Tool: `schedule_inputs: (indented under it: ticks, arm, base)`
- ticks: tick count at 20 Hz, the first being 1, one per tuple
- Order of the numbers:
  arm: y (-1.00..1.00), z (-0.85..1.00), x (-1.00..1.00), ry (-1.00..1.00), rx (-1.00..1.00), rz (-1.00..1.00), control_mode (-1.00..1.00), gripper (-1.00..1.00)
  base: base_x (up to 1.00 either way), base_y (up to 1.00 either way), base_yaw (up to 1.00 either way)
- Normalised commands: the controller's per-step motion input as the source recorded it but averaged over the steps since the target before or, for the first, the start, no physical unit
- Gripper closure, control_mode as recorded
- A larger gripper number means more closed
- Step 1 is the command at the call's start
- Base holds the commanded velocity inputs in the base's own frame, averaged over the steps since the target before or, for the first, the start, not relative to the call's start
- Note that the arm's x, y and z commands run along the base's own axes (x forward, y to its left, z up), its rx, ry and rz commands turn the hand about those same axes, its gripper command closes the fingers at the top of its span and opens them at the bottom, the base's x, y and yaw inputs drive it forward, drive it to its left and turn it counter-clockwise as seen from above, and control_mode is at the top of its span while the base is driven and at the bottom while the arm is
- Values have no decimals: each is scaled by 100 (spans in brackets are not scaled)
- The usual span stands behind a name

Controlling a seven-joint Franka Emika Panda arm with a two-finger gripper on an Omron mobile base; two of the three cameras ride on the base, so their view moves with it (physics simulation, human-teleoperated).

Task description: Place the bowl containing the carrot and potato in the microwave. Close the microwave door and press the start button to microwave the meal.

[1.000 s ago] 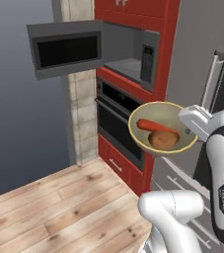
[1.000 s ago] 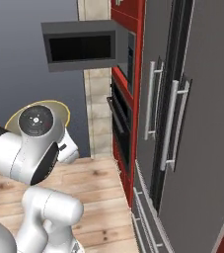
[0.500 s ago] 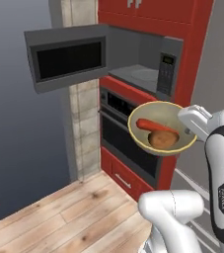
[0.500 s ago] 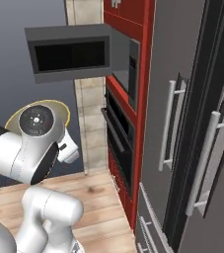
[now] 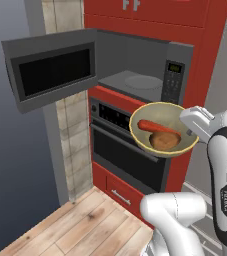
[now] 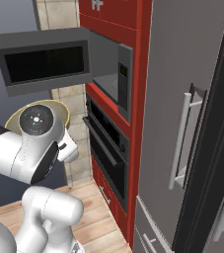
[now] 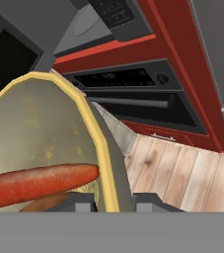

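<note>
Olive-yellow bowl with carrot and potato hangs pinched by its rim in your gripper; the microwave gapes, loading, closing, starting remain.

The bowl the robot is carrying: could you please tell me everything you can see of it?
The bowl is round, olive-yellow outside with a bright yellow rim and a darker tan, speckled inside. It is held up in the air, tilted a little, in front of the oven and below the open microwave. The hand grips its rim, one finger inside and one outside. In it lie the orange-red carrot and, beside it, the brown potato. It looks smooth and hard, like glazed ceramic.
</note>
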Motion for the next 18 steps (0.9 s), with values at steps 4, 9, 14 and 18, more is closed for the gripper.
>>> schedule_inputs:
  ticks: [4, 9, 14, 18]
  arm:
    - [0, 0, 0, 0, 0, 0, 100, 100]
    - [0, 0, 0, 0, 0, 0, 100, 100]
    - [0, 0, 0, 0, 0, 0, 100, 100]
    - [0, 0, 0, 0, 0, 0, 100, 100]
  base:
    - [37, 59, -37]
    - [35, 67, -36]
    - [33, 65, -36]
    - [30, 60, -37]
